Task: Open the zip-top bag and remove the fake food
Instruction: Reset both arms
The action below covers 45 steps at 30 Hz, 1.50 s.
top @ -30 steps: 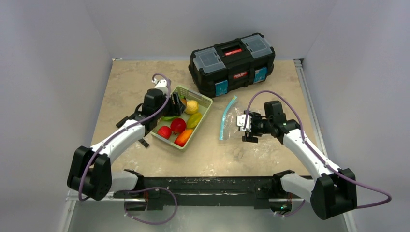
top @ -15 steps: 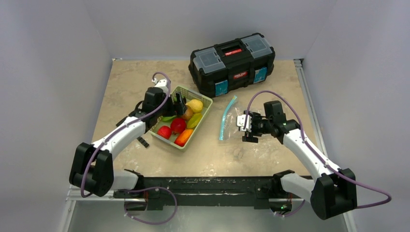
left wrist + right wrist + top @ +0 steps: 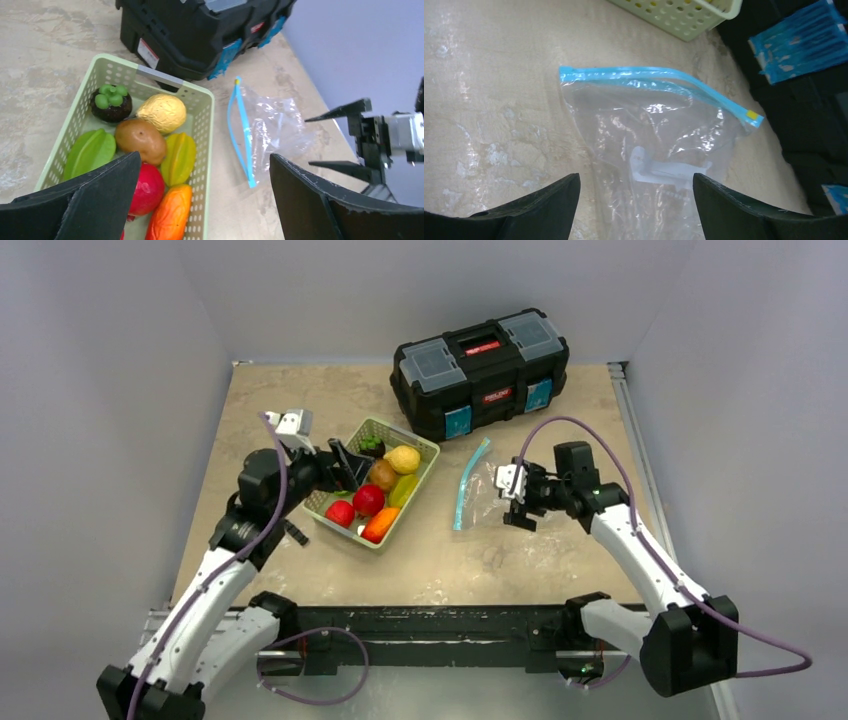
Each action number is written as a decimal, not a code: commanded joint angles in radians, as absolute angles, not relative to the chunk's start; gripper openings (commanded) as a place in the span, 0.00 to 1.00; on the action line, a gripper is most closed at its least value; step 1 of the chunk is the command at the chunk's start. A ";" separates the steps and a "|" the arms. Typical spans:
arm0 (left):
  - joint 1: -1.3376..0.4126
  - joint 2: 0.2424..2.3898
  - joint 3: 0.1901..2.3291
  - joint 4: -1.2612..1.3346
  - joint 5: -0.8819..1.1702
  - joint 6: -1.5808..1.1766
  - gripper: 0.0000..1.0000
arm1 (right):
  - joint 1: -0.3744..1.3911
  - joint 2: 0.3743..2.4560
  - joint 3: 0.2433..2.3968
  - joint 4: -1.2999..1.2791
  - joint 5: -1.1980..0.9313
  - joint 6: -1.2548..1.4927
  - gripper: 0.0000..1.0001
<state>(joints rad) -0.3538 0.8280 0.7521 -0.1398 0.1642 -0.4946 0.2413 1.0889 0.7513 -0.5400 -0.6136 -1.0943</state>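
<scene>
The zip-top bag (image 3: 478, 486) lies flat on the desk (image 3: 450, 562) just right of the basket (image 3: 424, 446), its teal zip strip running alongside the basket's right wall. The right end effector (image 3: 508, 500), spread wide and empty, hovers at the bag's side away from the basket and is the nearer arm, while the left end effector (image 3: 350, 465), even wider and empty, hangs over the basket's left edge. The overhead view places the fake food (image 3: 375, 492) inside the basket, and both wrist views show the bag clear through to the desk, apparently empty.
</scene>
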 commanded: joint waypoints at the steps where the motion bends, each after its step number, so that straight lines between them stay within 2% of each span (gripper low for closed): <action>1: -0.346 0.700 0.722 -0.224 0.247 -0.540 1.00 | 0.208 1.018 0.863 -0.555 -0.658 -0.968 0.83; 7: -0.347 0.576 0.797 -0.426 0.257 -0.483 1.00 | 0.190 0.933 0.945 -0.525 -0.619 -0.703 0.99; 13: -0.347 0.501 0.897 -0.608 0.166 -0.395 1.00 | 0.172 0.906 1.076 -0.475 -0.423 -0.360 0.99; 18: -0.346 0.458 0.952 -0.676 0.112 -0.376 1.00 | 0.131 0.889 1.155 -0.468 -0.378 -0.188 0.99; 27: -0.347 0.448 1.070 -0.796 0.084 -0.330 1.00 | 0.129 0.842 1.258 -0.484 -0.310 -0.193 0.99; 45: -0.347 0.407 1.108 -0.841 0.127 -0.346 1.00 | 0.117 0.806 1.267 -0.476 -0.347 -0.110 0.99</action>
<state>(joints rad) -0.3538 0.4282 1.0657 -0.8448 0.1085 -0.3477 0.1230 0.8215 1.2331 -0.5034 -0.3416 -0.1490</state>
